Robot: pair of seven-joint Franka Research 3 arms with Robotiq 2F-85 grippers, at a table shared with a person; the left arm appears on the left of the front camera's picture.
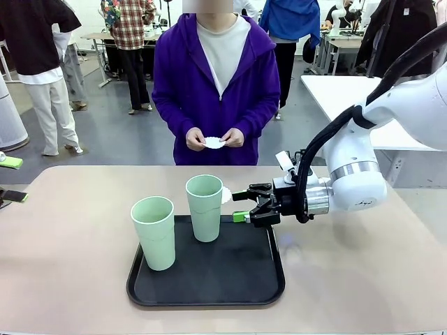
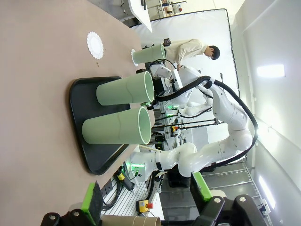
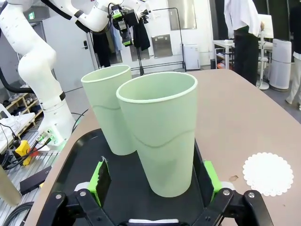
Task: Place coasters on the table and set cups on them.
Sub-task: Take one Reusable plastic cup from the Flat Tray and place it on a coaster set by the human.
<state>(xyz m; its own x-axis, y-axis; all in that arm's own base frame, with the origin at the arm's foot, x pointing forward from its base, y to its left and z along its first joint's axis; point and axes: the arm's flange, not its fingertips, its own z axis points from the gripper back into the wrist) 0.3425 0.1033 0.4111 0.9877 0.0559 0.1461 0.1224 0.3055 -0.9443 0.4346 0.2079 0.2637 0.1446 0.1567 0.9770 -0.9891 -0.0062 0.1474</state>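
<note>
On the black tray (image 1: pixel 209 296), right tool (image 1: pixel 236 206) spread short of one cup (image 1: pixel 204 208), second cup (image 1: pixel 154 232) beside.

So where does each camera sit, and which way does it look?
Front view: fixed on the robot's side, looking across the table at the person; the right gripper shows at right.
Left wrist view: on the left arm, rolled sideways, looking at the tray; the left gripper shows at the bottom.
Right wrist view: low over the tray, the right gripper open and pointing at one cup.
Shared: all show that cup and the second cup on the tray.
</note>
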